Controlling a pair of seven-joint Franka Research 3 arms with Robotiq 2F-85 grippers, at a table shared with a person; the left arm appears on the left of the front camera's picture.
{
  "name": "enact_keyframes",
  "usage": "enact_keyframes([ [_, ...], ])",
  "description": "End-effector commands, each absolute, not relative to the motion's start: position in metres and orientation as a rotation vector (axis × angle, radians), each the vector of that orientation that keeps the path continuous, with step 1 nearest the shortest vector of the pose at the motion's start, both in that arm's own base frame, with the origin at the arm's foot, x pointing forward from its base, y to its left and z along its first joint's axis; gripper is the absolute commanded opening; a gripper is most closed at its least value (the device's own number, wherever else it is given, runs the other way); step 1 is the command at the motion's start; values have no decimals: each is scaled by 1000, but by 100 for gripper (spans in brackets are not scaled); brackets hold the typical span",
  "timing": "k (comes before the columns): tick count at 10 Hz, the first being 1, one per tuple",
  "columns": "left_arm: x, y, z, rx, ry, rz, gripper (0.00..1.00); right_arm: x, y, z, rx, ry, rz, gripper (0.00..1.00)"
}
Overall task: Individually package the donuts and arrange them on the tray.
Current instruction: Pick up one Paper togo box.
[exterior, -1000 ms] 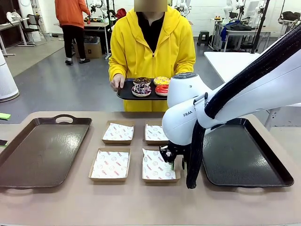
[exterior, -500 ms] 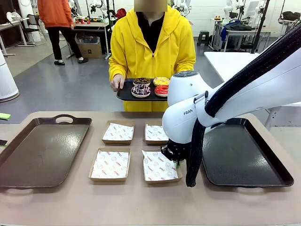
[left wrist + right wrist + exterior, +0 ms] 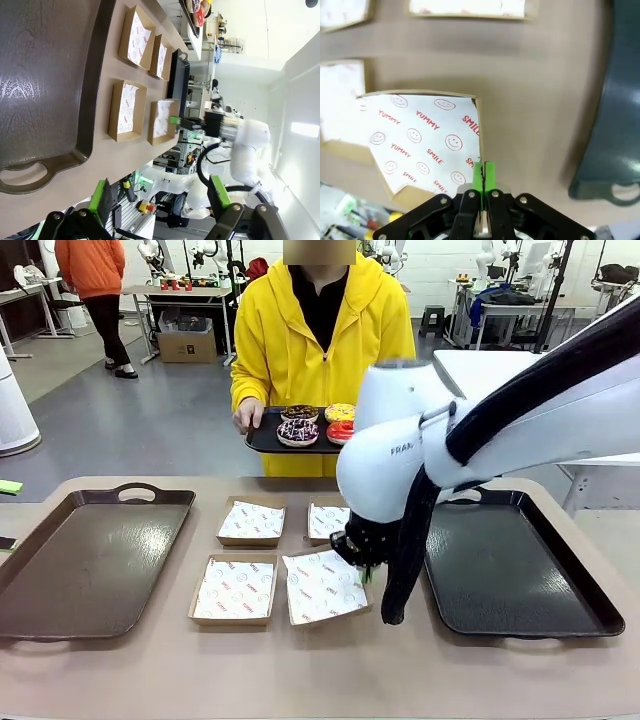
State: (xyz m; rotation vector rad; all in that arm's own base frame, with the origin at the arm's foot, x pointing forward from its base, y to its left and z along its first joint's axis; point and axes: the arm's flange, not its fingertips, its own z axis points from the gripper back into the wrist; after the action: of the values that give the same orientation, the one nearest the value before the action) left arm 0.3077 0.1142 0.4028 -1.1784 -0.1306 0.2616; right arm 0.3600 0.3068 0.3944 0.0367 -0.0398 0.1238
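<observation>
Four donuts lie on a small black tray that a person in a yellow hoodie holds beyond the table's far edge: chocolate with sprinkles, dark with drizzle, yellow-iced and red-glazed. My right gripper is shut on the right rim of the near-right paper-lined box, which sits tilted with that side raised. My left gripper hangs open and empty above the table's left end, well away from the boxes.
Three other paper-lined boxes rest on the table's middle. A large dark tray lies at the left and another at the right, right next to my right arm. Another person moves far behind.
My right gripper closed fully on the near-right box's rim, then lifted and dragged it leftward, tilting it. The person's tray of donuts stayed in place.
</observation>
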Motion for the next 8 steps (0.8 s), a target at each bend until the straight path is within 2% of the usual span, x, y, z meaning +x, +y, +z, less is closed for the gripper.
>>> enact_keyframes([
  [1, 308, 115, 405, -1196, -138, 267, 100, 345, 299, 459, -1, -75, 138, 0],
  [4, 308, 115, 405, -1196, -138, 267, 100, 383, 298, 524, -69, -1, 98, 0],
  [8, 308, 115, 405, -1196, -138, 267, 100, 481, 304, 541, -50, 60, 33, 0],
])
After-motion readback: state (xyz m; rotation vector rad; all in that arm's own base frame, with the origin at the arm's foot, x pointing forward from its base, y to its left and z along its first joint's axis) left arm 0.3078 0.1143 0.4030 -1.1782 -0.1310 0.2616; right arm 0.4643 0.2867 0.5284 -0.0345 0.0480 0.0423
